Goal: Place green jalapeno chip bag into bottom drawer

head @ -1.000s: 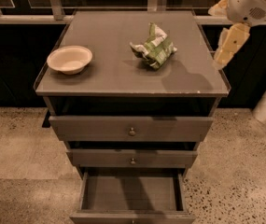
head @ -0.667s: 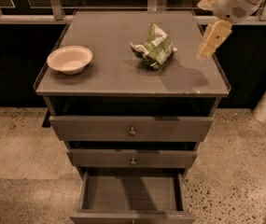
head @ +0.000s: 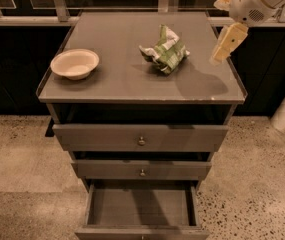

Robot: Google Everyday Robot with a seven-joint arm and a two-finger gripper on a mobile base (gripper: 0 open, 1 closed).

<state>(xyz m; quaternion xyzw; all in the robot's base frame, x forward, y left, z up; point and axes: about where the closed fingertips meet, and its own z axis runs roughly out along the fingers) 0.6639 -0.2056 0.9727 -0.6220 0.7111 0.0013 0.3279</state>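
Camera view looks down on a grey three-drawer cabinet whose flat top serves as the bench (head: 117, 86). The crumpled green and white foil jalapeno chip bag (head: 164, 51) lies on the bench, right of centre and toward the far edge, untouched and free on all sides. A pale round shallow bowl (head: 75, 63) sits well apart from it at the left, so it should not hinder a reach to the bag.

The robot's pale yellow claw (head: 227, 44) hangs from the white arm at the far right, above the right edge of the bench and near the bag but apart from it. It holds nothing; it is fully open.

The grey bottom drawer (head: 139, 206) is pulled out toward the near side, its plain floor showing, likely so the bag can be lowered straight in. The two upper grey drawers with small round knobs (head: 141, 140) stick out less, leaving the way down open.

By my judgement the task is at its start: the claw is placed for an approach to the bag, with the grasp not yet made.
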